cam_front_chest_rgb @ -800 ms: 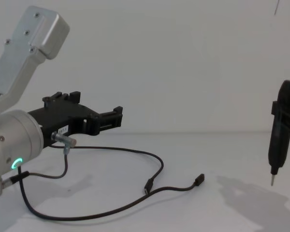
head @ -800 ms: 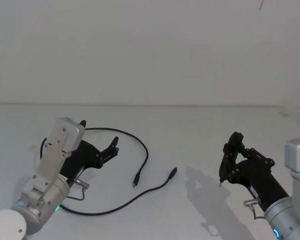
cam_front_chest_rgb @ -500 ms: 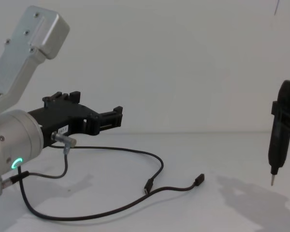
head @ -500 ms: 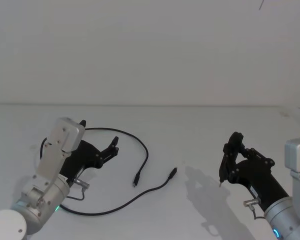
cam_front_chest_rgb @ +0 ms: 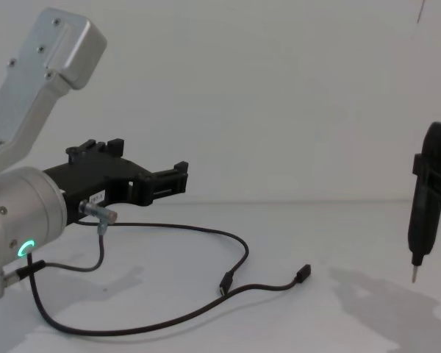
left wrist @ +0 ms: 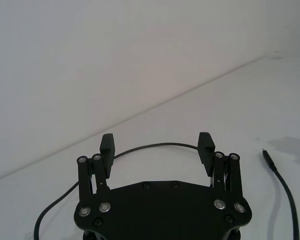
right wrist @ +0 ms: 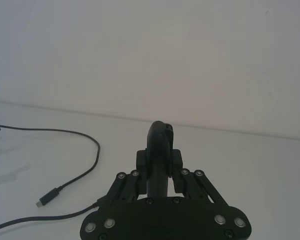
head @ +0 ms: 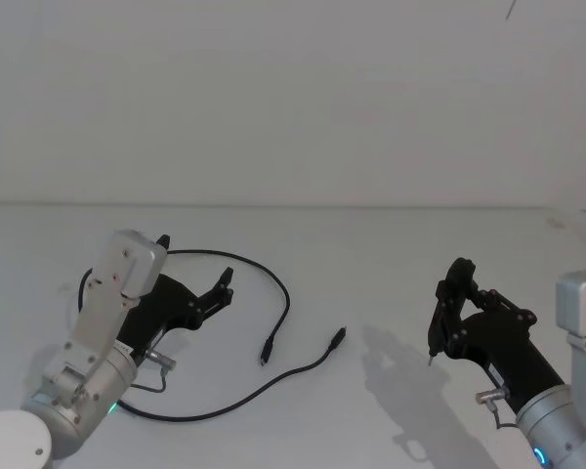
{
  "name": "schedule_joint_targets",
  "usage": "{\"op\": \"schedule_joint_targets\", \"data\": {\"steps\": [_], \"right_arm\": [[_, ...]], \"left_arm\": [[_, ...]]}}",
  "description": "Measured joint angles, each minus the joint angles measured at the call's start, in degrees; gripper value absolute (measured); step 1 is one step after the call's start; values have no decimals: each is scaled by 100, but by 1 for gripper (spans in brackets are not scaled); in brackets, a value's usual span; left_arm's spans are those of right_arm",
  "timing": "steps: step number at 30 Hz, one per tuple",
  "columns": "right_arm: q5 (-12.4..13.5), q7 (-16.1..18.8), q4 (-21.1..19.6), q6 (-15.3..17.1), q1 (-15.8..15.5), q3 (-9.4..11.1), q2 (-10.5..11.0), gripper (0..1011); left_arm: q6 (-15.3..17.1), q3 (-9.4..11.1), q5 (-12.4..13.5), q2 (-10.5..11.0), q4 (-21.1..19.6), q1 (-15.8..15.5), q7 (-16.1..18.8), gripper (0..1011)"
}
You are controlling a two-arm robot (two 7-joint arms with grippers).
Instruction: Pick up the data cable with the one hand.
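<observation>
The data cable (head: 286, 298) is thin and black and lies in a loose loop on the white table, with one small plug (head: 265, 356) mid-table and the other (head: 340, 337) just to its right. My left gripper (head: 193, 262), flat and black on a silver cylinder with a green ring (cam_front_chest_rgb: 26, 248), hovers open over the loop's left part. In the left wrist view its fingers (left wrist: 107, 145) stand wide apart, and the cable (left wrist: 155, 146) arcs across the table beyond them. My right gripper (head: 449, 311) is at the right, shut on a black pen-shaped tool (cam_front_chest_rgb: 426, 198) with its thin tip pointing down.
A short black wire with a silver metal plug (cam_front_chest_rgb: 99, 213) hangs from the left wrist. The table (head: 391, 244) is white and bare, with a plain white wall behind. The pen tool's tip (cam_front_chest_rgb: 414, 278) hangs above the table, well to the right of the cable's plugs.
</observation>
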Motion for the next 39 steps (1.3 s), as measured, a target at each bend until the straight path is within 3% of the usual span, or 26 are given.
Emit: {"op": "schedule_joint_targets", "data": {"steps": [12, 24, 39], "right_arm": [[0, 0, 0, 0, 0, 0, 0, 279], [0, 0, 0, 0, 1, 0, 0, 279], [0, 0, 0, 0, 1, 0, 0, 279]], "left_arm": [[43, -30, -365, 128, -92, 64, -578, 1001], [407, 33, -889, 369, -158, 206, -1467, 1001], [746, 235, -958, 402, -29, 154, -1929, 1001]]}}
